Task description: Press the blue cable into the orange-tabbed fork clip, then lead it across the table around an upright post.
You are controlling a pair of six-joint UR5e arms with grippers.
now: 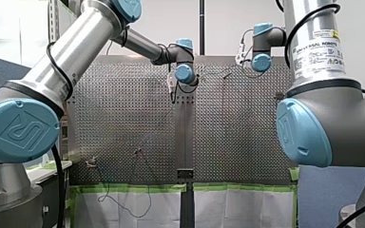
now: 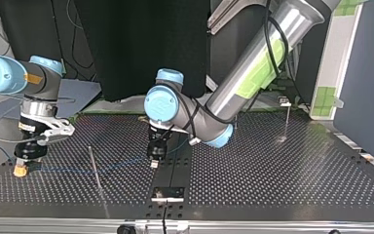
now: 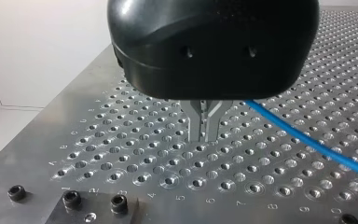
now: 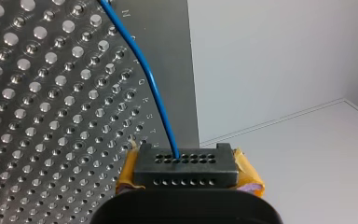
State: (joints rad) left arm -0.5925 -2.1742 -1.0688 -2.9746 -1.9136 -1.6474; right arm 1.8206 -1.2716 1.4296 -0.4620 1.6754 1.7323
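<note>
Closest stands my left gripper (image 3: 205,135), its metal fingers (image 3: 196,126) drawn together low over the desk (image 3: 121,140). The blue cable (image 3: 307,137) leaves beside them, so I judge it not pinched. It ends at my right gripper (image 4: 185,170), which is closed and holds it. Thin, light and limp, I would hold it near the upright post (image 2: 95,168).

You see the thin blue cable (image 3: 307,137) running over the counter (image 2: 272,185); in the top view it passes a slim upright post (image 2: 93,163).

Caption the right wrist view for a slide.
Thin blue cable runs from a black holed block between yellow pads across perforated metal table.
</note>
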